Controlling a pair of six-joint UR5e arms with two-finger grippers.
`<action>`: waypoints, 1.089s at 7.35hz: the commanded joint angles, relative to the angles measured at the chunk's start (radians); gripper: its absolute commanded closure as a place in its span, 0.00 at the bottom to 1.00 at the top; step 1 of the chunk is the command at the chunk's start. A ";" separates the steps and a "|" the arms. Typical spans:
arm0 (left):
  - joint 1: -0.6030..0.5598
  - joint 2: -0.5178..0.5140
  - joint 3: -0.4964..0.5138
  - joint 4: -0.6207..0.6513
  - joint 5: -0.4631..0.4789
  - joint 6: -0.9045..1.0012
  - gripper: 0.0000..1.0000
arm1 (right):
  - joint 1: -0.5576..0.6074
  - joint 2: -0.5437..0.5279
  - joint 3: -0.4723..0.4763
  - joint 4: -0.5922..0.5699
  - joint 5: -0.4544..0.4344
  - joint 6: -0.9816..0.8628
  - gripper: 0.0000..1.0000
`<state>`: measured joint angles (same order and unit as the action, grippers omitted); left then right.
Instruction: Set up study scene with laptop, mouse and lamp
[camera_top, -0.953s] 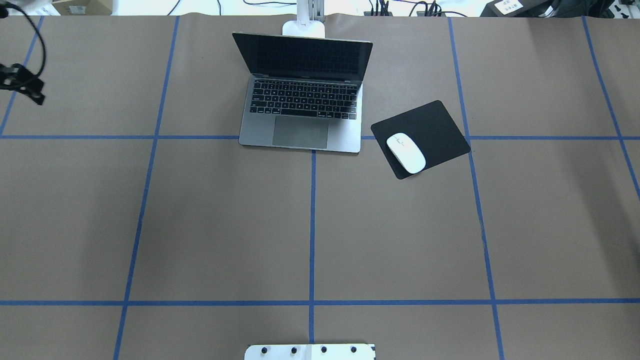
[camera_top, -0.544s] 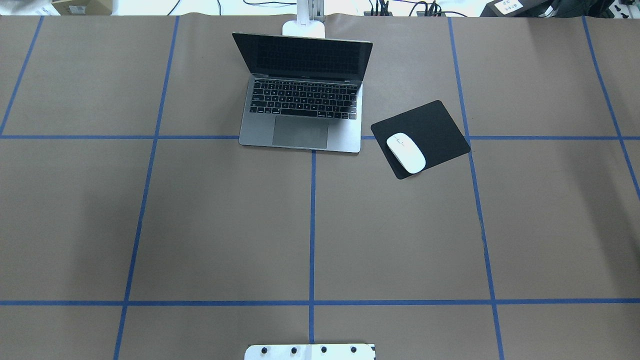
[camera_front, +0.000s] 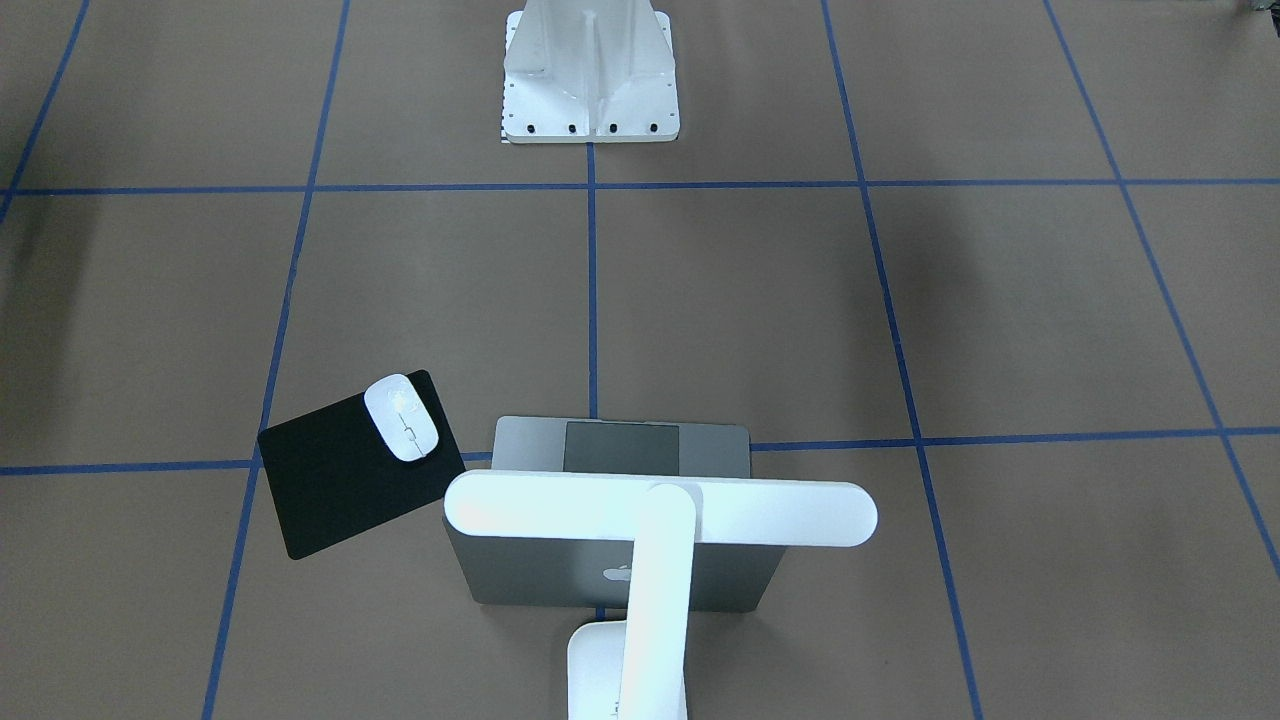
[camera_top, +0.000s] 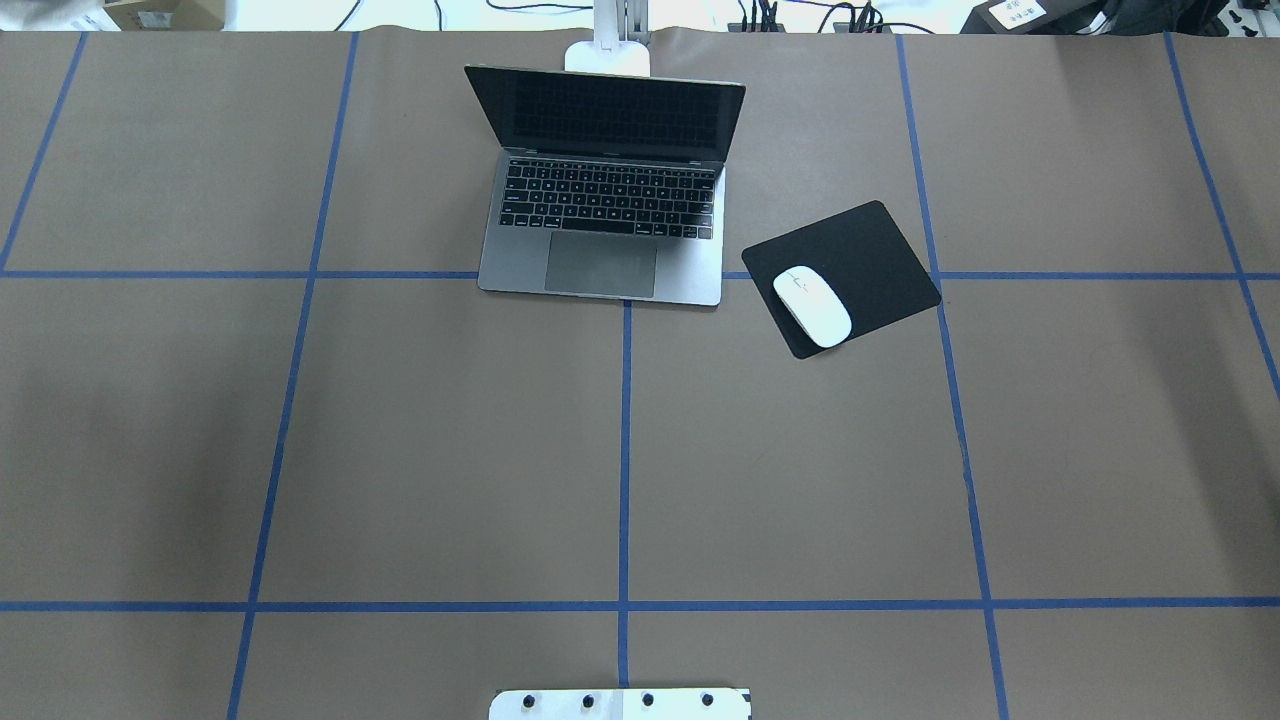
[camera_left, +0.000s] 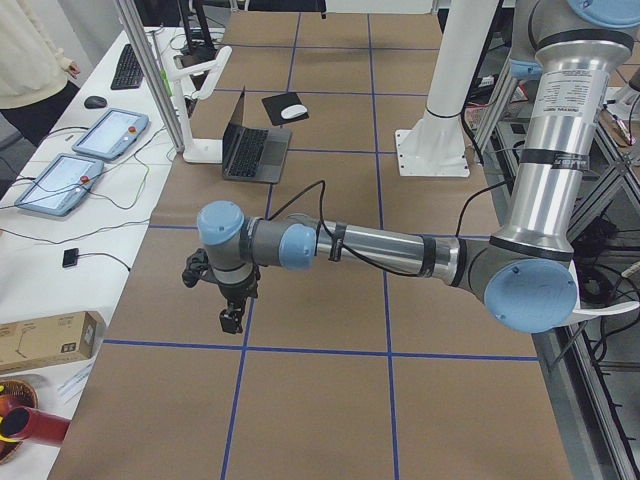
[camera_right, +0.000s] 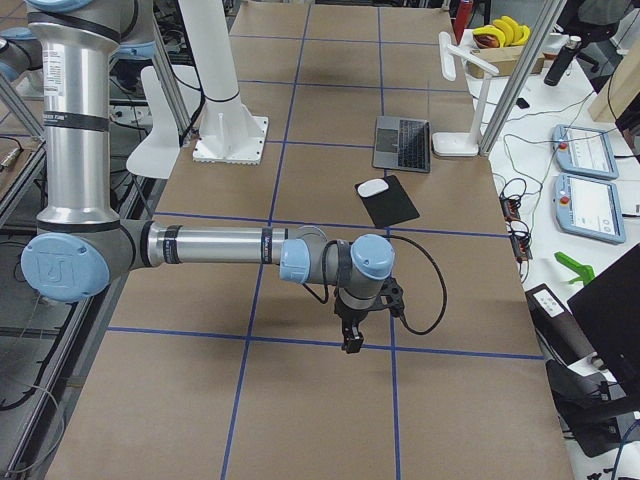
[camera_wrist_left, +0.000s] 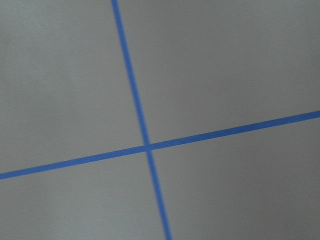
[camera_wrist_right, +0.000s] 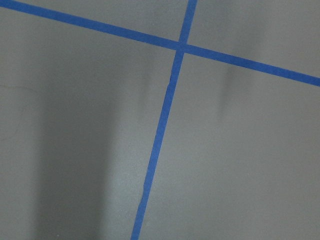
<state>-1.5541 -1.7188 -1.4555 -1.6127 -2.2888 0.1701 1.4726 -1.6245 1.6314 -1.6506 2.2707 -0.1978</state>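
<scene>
The grey laptop (camera_top: 605, 190) stands open at the far middle of the table, with its lid (camera_front: 530, 570) towards the front-facing camera. The white mouse (camera_top: 811, 306) lies on a black pad (camera_top: 860, 255) to the laptop's right. The white lamp (camera_front: 660, 508) stands behind the laptop, and its bar head hangs over the lid. Its base (camera_top: 607, 55) shows at the table's far edge. My left gripper (camera_left: 232, 320) hangs over the table's left end, far from these things. My right gripper (camera_right: 350, 342) hangs over the right end. I cannot tell whether either is open or shut.
A white bolted pedestal (camera_top: 620, 703) stands at the near middle edge and also shows in the front-facing view (camera_front: 590, 75). Blue tape lines cross the brown table (camera_top: 450, 450). Both wrist views show only tabletop and tape. Tablets and cables lie beyond the far edge.
A black gripper with its cable showed at the left edge of the overhead view one second ago and has left that view. The laptop, mouse and lamp have not moved.
</scene>
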 joint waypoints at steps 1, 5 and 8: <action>-0.023 0.001 0.021 -0.013 -0.006 0.026 0.01 | 0.000 0.005 -0.030 0.002 -0.005 0.000 0.00; -0.024 0.001 0.021 -0.004 -0.006 0.025 0.01 | 0.000 0.009 -0.036 0.002 -0.006 0.000 0.00; -0.024 0.001 0.021 -0.003 -0.006 0.023 0.01 | 0.000 0.011 -0.036 0.002 -0.006 0.003 0.00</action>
<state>-1.5784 -1.7181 -1.4342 -1.6165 -2.2948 0.1935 1.4726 -1.6150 1.5949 -1.6490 2.2648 -0.1962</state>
